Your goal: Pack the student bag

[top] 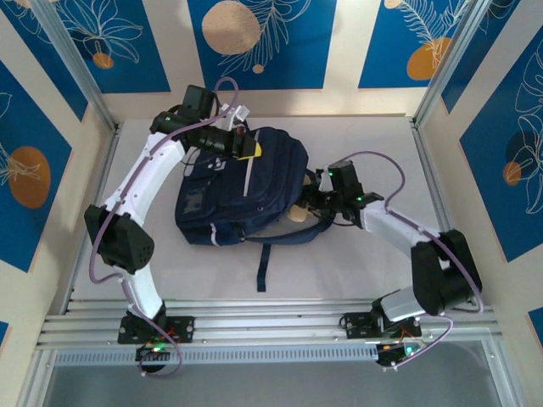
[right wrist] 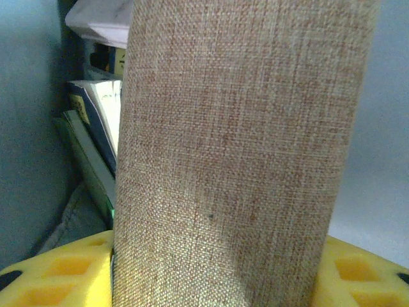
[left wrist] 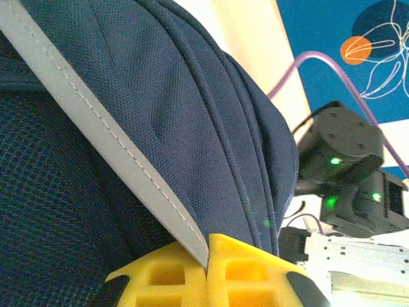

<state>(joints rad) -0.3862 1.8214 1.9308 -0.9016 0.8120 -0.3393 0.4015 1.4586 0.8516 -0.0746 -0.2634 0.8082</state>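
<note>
Navy student bag flat on tabletop. Left tool pinched shut on pale stripe; right tool clamped on tan woven case beside books. Step: loading. Next, likely: pushing deeper, releasing.

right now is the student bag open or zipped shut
Open: the right gripper holds a tan fabric case in the student bag mouth, with books visible inside.

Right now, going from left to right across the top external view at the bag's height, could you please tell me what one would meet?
First the left arm → student bag → tan fabric-covered item → right arm.
</note>
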